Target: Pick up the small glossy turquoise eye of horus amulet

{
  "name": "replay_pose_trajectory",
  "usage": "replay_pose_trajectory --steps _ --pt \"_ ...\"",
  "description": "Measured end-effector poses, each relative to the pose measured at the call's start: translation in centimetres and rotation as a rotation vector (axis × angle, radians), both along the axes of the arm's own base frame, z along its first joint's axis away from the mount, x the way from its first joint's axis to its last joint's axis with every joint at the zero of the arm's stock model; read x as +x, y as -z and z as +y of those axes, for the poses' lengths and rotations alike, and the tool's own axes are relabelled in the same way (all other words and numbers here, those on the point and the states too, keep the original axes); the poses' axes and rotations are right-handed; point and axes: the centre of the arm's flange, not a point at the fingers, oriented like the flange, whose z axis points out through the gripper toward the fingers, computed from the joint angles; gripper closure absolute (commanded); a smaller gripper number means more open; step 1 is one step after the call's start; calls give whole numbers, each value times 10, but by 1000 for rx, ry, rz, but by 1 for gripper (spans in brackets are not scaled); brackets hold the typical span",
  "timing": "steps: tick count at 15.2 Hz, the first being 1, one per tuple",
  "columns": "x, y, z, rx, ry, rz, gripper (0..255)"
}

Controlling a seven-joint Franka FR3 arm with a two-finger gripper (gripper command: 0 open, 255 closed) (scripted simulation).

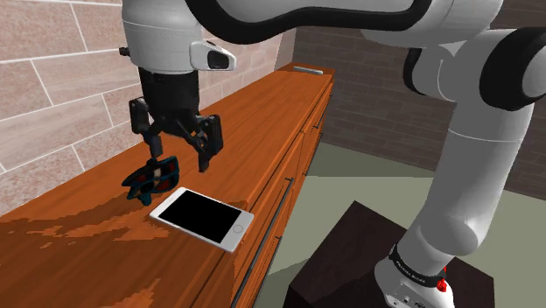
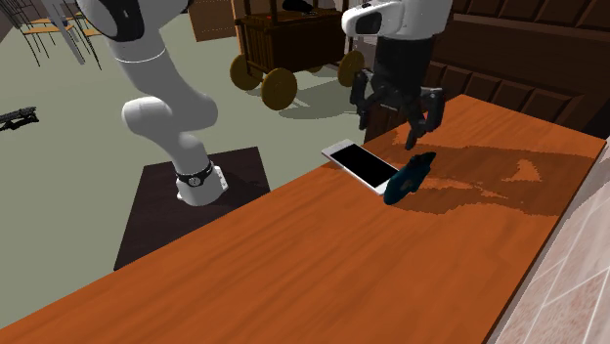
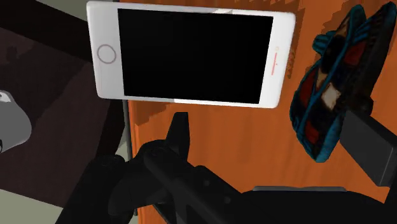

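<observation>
Nearest the shoulder view's lower right, the dark box stand (image 1: 350,254) carries the base of the white arm (image 1: 472,175), which swings up and over a long wooden sideboard (image 1: 262,131). On its top, close to the front edge, a white phone (image 1: 203,219) lies flat with its black screen up. Just beyond the phone, touching or nearly touching its far edge, sits the eye of horus amulet (image 1: 150,181), glossy turquoise-blue with dark red and white patches. In the second exterior view it is tipped up on edge rather than lying flat.

Right above it hangs the black gripper (image 1: 184,157), its fingers spread wide. In the wrist view one finger (image 3: 369,143) comes down at the amulet's side and overlaps its rim, while the other stands well apart over bare wood. The amulet is beside that finger, not clasped between the two.

Farther back, a small grey flat object (image 1: 308,70) rests at the sideboard's far end, with a brick wall (image 1: 52,79) behind.
</observation>
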Motion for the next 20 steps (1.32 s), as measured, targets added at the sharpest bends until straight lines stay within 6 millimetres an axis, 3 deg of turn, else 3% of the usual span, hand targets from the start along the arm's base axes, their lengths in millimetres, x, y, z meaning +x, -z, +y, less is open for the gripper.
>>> replay_pose_trajectory --steps 5,12,13,20 --pt "44 2 39 -11 124 -12 0" --pt "49 39 45 -15 139 -14 0" --pt "49 42 45 -15 139 -14 255" --pt "49 44 44 -14 139 -15 255"
